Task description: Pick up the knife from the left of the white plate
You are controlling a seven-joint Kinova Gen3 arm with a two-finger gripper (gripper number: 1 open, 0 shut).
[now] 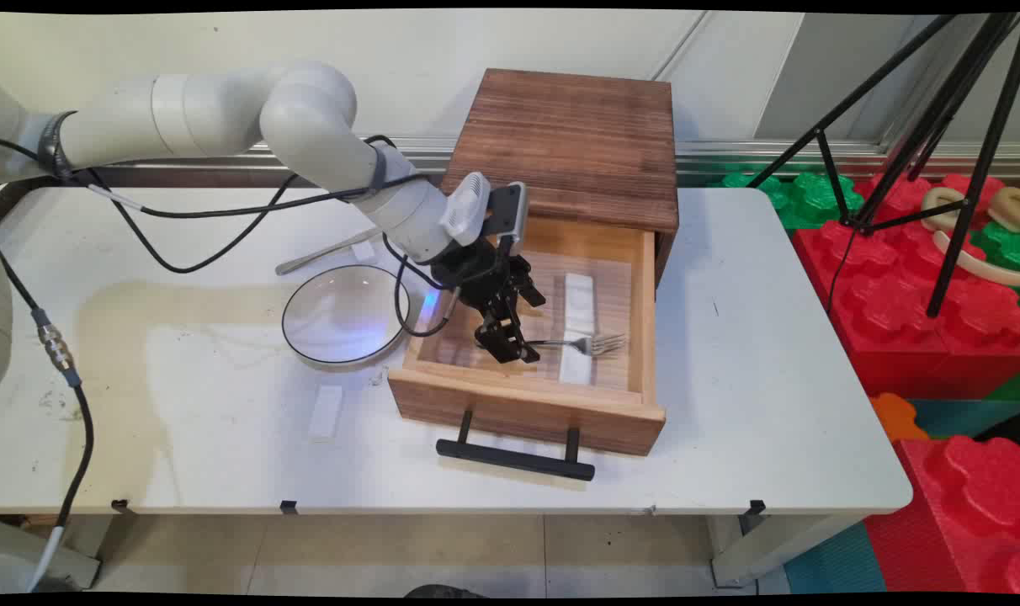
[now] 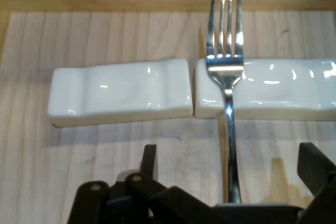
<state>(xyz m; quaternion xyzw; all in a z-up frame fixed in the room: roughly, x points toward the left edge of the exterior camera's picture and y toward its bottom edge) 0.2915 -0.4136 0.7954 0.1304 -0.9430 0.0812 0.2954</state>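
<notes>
Inside the open wooden drawer [image 1: 523,396], the fork [image 1: 579,343] lies with its long axis across the drawer, tines toward the right wall, neck resting on a white ceramic rest [image 2: 265,95]. Gripper [image 1: 510,349] at the handle end; fingers fully open.

Fork [image 1: 590,342] lies across a rest [image 1: 577,324] in the drawer [image 1: 527,412]; bowl [image 1: 344,316] left.

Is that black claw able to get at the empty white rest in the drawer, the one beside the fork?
Probably yes. The drawer is pulled open with nothing over it, and the empty rest lies bare just ahead of the gripper, beside the fork.
</notes>
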